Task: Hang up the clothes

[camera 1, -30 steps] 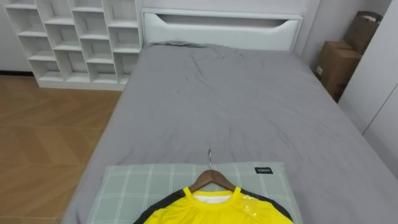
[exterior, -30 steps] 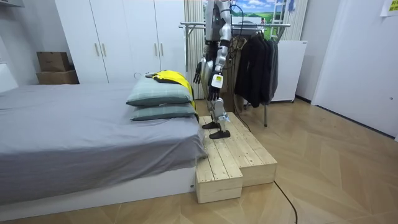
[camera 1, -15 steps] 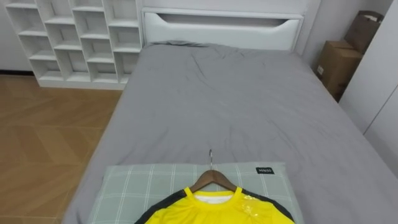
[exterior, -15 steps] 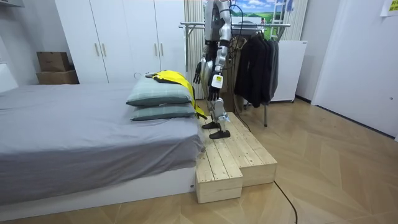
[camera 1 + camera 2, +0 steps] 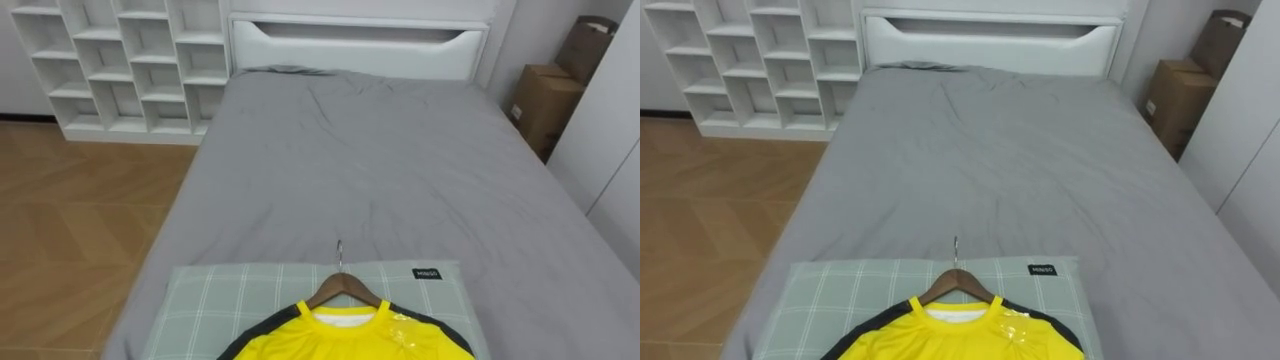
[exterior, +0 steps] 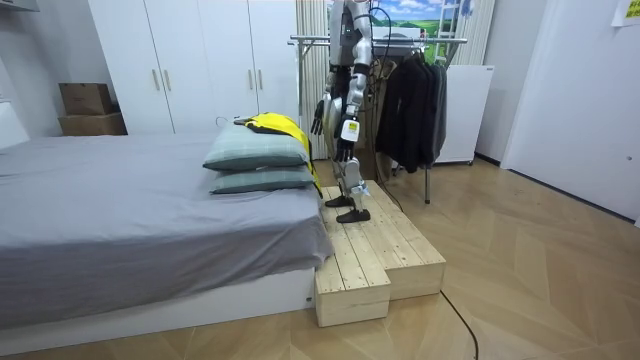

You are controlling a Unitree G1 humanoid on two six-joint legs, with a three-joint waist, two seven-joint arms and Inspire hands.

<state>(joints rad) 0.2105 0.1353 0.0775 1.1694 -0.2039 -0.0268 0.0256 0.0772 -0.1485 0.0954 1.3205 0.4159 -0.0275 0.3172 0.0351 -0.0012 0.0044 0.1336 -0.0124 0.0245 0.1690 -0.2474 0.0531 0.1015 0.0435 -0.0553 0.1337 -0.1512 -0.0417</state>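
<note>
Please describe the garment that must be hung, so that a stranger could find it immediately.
Look at the big grey bed; at its end nearest the robot lies a green checked pillow. On that pillow rests a yellow shirt with dark shoulders on a wooden hanger, the only bright thing there.

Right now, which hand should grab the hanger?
Probably right: in the room view the right hand sits forward beside the yellow shirt on the pillow, the left hand hangs by its hip. The hanger lies central.

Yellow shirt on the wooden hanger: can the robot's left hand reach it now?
Probably yes. The yellow shirt on its wooden hanger lies uncovered on the green checked pillow right before the robot; its left hand hangs free nearby.
</note>
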